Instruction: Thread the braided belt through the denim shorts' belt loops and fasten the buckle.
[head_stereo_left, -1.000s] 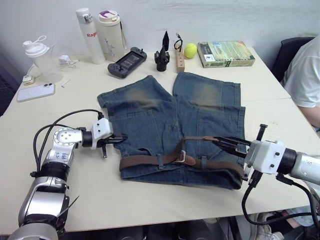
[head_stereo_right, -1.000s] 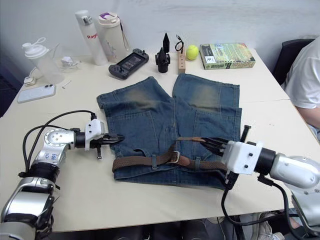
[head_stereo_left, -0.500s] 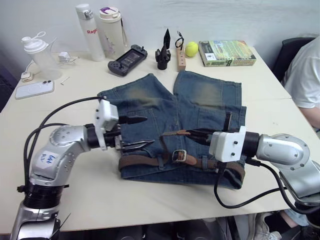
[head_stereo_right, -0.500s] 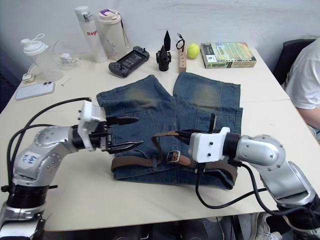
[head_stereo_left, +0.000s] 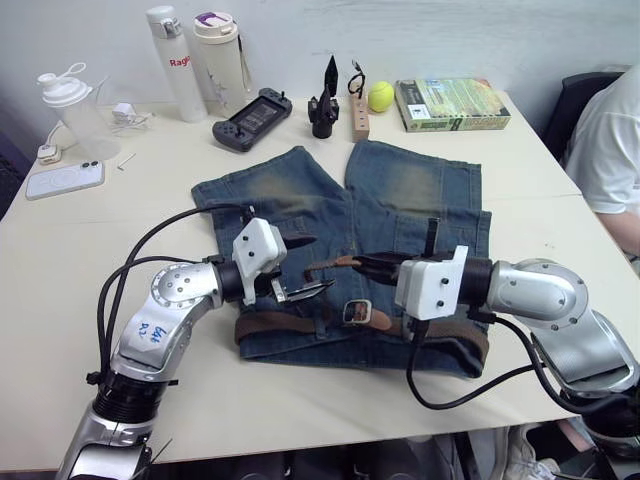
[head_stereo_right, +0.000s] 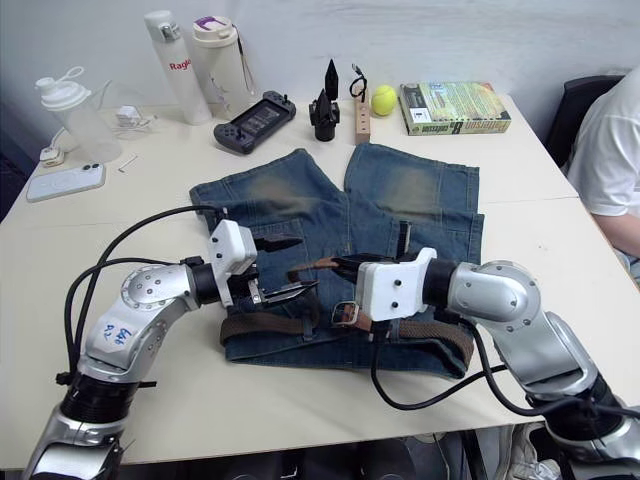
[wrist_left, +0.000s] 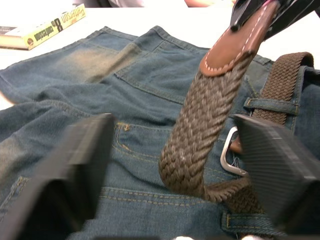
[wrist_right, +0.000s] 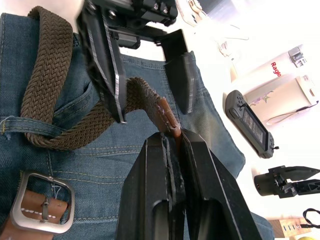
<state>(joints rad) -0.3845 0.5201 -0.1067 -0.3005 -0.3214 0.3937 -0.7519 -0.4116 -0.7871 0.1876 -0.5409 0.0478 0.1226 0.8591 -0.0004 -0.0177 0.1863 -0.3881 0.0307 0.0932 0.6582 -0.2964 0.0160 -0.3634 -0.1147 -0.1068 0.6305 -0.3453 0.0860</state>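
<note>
The denim shorts (head_stereo_left: 400, 200) lie flat on the table, waistband toward me. The braided belt (head_stereo_left: 285, 324) runs along the waistband under the belt loops (head_stereo_left: 322, 321). The buckle (head_stereo_left: 357, 312) rests at the waistband's middle. My right gripper (head_stereo_left: 362, 263) is shut on the belt's leather tip (wrist_right: 167, 117) and holds that end raised above the shorts. The braided strand (wrist_left: 200, 125) curves up from beside the buckle (wrist_left: 227, 152). My left gripper (head_stereo_left: 308, 265) is open, its two fingers (wrist_left: 75, 165) standing on either side of the raised strand without touching it.
Along the far table edge stand two bottles (head_stereo_left: 168, 62), a shaker (head_stereo_left: 72, 110), a phone (head_stereo_left: 62, 180), a game controller (head_stereo_left: 250, 107), a black tool (head_stereo_left: 325, 100), a wooden block (head_stereo_left: 358, 118), a tennis ball (head_stereo_left: 380, 97) and a book (head_stereo_left: 450, 105). A person (head_stereo_left: 610, 150) sits at the right.
My right gripper carried the belt end leftward over the shorts. My left gripper opened, swung right from the shorts' side and now straddles the raised strand.
</note>
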